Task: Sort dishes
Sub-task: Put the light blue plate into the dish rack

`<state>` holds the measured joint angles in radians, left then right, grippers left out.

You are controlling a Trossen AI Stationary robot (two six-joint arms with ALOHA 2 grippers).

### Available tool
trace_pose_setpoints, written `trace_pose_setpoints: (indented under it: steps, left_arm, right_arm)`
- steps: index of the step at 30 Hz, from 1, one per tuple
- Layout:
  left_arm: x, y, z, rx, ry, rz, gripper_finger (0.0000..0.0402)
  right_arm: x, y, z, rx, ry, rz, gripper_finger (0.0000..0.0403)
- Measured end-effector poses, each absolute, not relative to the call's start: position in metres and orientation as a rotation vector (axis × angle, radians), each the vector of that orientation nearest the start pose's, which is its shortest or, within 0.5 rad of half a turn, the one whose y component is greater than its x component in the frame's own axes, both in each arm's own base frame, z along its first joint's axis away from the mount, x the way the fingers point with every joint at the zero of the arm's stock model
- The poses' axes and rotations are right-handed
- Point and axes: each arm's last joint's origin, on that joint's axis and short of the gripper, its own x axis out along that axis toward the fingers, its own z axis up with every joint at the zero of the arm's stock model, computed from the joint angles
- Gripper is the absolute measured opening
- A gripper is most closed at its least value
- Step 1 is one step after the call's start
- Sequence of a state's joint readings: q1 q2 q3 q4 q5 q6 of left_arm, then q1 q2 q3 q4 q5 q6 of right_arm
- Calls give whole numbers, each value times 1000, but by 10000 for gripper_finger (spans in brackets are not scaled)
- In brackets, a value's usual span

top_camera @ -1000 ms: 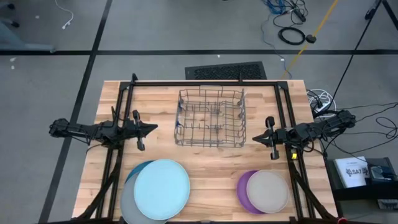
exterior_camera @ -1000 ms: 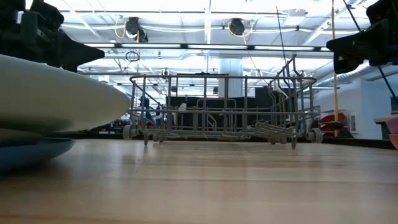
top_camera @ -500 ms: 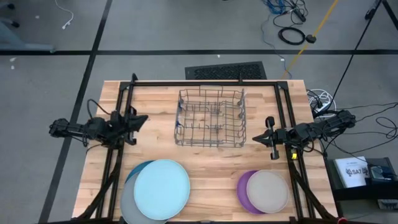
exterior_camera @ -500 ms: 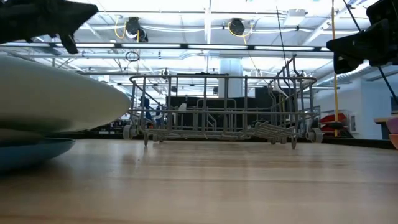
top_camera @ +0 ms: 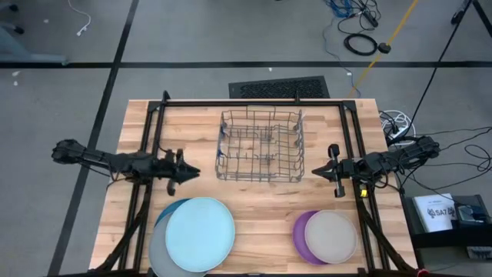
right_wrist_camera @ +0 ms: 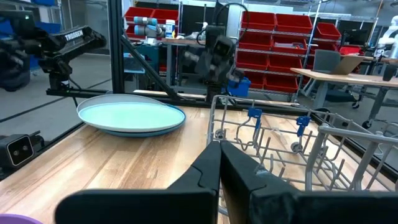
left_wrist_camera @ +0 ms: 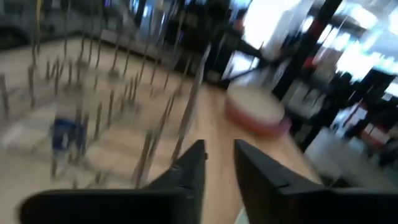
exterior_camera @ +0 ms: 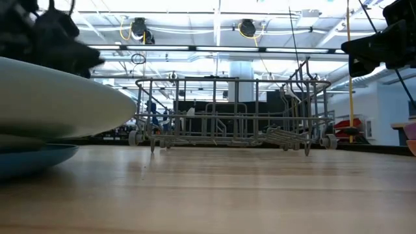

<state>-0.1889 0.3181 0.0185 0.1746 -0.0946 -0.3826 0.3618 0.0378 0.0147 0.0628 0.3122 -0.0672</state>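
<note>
A stack of larger dishes lies at the table's near left, with a light blue plate point(top_camera: 200, 233) on top of a grey and a darker blue one. A smaller stack sits near right, a beige-grey plate point(top_camera: 332, 236) resting on a purple one point(top_camera: 301, 231). My left gripper point(top_camera: 192, 171) hovers just beyond the far rim of the blue plate, left of the wire rack point(top_camera: 260, 144). It points toward the table's right, and its fingers point(left_wrist_camera: 219, 163) stand open with nothing between them. My right gripper point(top_camera: 317, 171) waits shut point(right_wrist_camera: 219, 152) right of the rack.
The grey wire rack stands at the table's middle far side, between the two grippers. Black frame rails point(top_camera: 146, 138) run along the table's left and right sides. Bare wood lies between the two plate stacks point(top_camera: 265, 231).
My left gripper first drew back toward the table's left and far side. It then swung out again toward the right and near edge, rolling its wrist, and ended closer to the light blue plate's far rim. The plates and my right arm stayed still.
</note>
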Motion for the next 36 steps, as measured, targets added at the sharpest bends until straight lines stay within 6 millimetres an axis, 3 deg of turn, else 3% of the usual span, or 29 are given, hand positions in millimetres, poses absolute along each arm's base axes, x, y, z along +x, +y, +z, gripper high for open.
trace_pose_setpoints:
  steps: [5,8,16,30,36]
  left_arm:
    - [118,-24,149,-355,299,-174,185]
    - [119,-27,148,-358,464,-214,206]
    - [129,-30,148,-392,612,-243,210]
    - [146,-39,119,-370,813,-227,210]
    - [153,-40,112,-343,816,-232,208]
  right_arm:
    - [95,26,172,-54,-39,49,4]
    - [95,26,172,-54,-39,48,4]
    - [95,26,172,-54,-39,48,4]
    - [95,26,172,-54,-39,48,4]
    - [95,26,172,-54,-39,48,4]
